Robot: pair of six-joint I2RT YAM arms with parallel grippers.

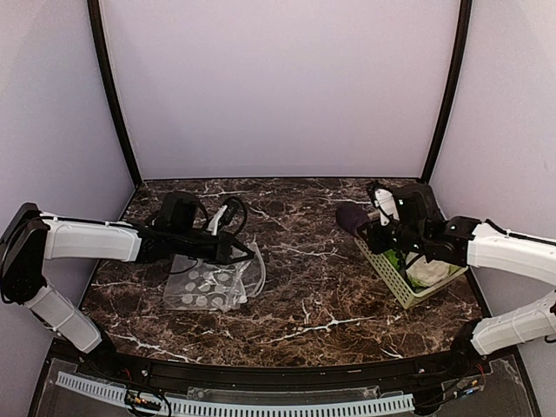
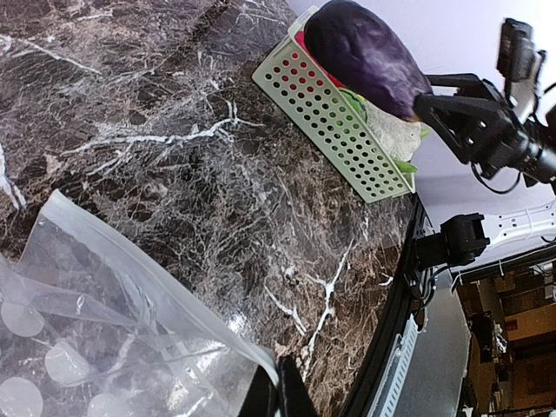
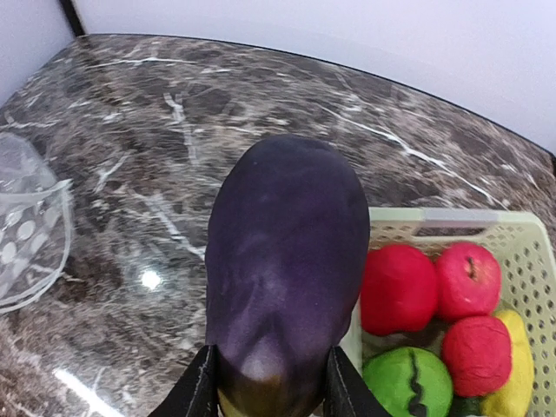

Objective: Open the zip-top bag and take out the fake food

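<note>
The bag lay on the left part of the table, clear plastic with pale dots, and one edge of it was lifted up. The left gripper was closed on that lifted edge; in the left wrist view its dark fingertips stood close together at the bag's rim, and nothing could be seen inside the bag there. Well apart from it, on the right, the right gripper held the purple eggplant in the air over the far left corner of the basket. The right wrist view showed this grip best: the two fingers pressed the sides of the eggplant at its lower end, with part of it over the basket rim and part over the table. Only this view showed what lay deep in the basket: three red fruits, a green fruit and a yellow fruit. The cauliflower did not appear there, but from above it showed as a white lump at the near end of the basket, and the left wrist view showed it behind the pierced green wall, below the eggplant.
</note>
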